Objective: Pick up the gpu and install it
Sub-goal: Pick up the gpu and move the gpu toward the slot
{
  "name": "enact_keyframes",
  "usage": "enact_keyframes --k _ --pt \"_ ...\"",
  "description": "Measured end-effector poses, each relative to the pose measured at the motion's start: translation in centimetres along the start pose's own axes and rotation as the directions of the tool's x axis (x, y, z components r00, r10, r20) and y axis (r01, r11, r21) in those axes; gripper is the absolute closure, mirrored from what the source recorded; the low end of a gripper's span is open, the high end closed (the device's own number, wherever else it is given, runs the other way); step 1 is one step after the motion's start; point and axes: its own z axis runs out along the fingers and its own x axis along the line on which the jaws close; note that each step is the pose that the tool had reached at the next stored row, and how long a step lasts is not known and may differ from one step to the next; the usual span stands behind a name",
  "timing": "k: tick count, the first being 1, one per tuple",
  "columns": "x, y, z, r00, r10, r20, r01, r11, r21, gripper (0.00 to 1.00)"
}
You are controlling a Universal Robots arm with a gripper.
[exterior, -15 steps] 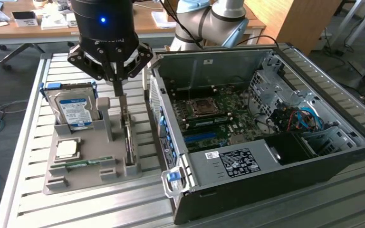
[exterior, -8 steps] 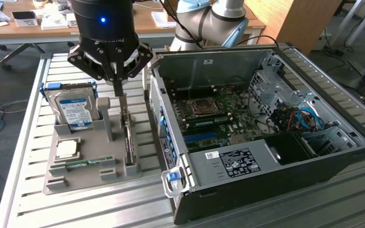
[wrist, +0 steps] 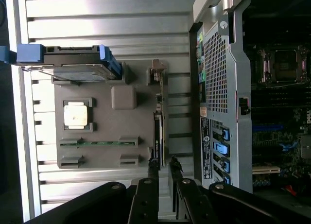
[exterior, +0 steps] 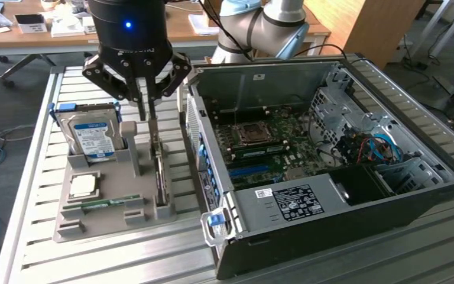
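The gpu [exterior: 159,177] stands on edge in a slot of the grey holder [exterior: 113,228], along the side of the holder nearest the computer case [exterior: 385,195]. It is seated there, outside the case.

In the exterior view the pincer [exterior: 148,109] hangs right over the card's far end, at 12 o'clock from it. In the wrist view the gpu [wrist: 159,127] shows edge-on. There the pincer [wrist: 163,171] straddles its end with fingers [wrist: 151,173] parted: released, with a gap showing on one side of the card.

Around the gpu, exterior view:
- 10 o'clock: hard drive [exterior: 93,139], upright in the holder.
- 9 o'clock: processor chip [exterior: 83,185].
- 8 o'clock: memory stick [exterior: 101,204], standing on its long edge.
- 3 o'clock: the case, lying open, motherboard [exterior: 266,142] exposed.

Everything sits on a slatted metal surface [exterior: 93,260].
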Motion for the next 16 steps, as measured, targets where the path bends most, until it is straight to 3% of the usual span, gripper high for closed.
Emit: enact_keyframes --k 1,3,7,8,16 --pt "0.00 0.00 0.00 1.0000 0.000 0.0000 0.000 1.0000 0.0000 0.77" --pt "0.00 0.00 0.00 1.0000 0.000 0.0001 0.000 1.0000 -0.0001 0.65" --pt "0.00 0.00 0.00 1.0000 0.000 0.0000 0.000 1.0000 0.0000 0.59" --pt "0.00 0.00 0.00 1.0000 0.000 0.0000 0.000 1.0000 0.0000 0.53" --pt "0.00 0.00 0.00 1.0000 0.000 0.0000 0.000 1.0000 0.0000 0.53"
